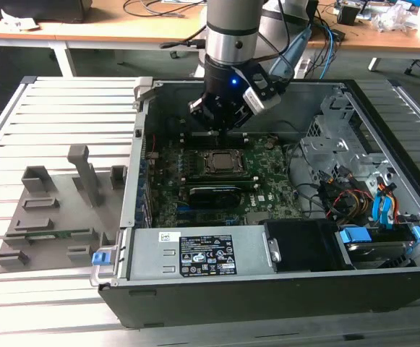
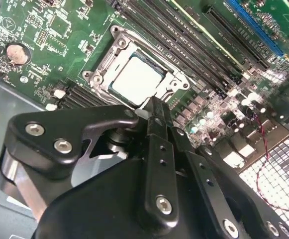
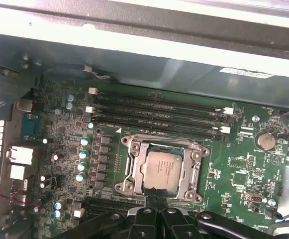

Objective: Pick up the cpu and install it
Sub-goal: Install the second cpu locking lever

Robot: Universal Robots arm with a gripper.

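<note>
Starting at the exterior view's left, a grey fixture tray [image 1: 54, 210] is lying on the slatted table [image 1: 58, 94], well apart from the arm. At the tray's three o'clock the open computer case [image 1: 267, 282] is sitting with its green motherboard [image 1: 267, 188] exposed. The cpu [image 1: 220, 162] is resting flat inside the metal socket frame [image 1: 204, 172] at the board's middle; in both wrist views its silvery top [image 2: 137, 79] [image 3: 161, 168] is showing bare, with nothing gripping it. The end effector [image 1: 226, 134] is hanging at the chip's twelve o'clock, its two fingers [image 2: 158, 112] pinched together and holding nothing. Memory slots [image 3: 156, 112] are running beside the socket.
</note>
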